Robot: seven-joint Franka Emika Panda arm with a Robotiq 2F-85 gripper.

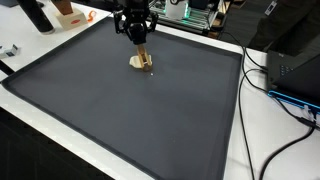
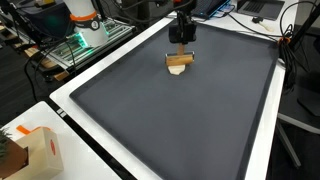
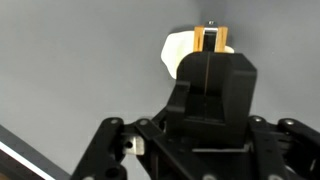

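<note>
White table bears dark mat; 1 pale piece on it.

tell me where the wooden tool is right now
In both exterior views the wooden tool is held in the gripper near the far edge of the dark mat, over a pale round piece.

Small tan wooden tool held in the gripper over a flat cream rounded piece, on the dark grey mat, near its far edge in both exterior views.
</note>
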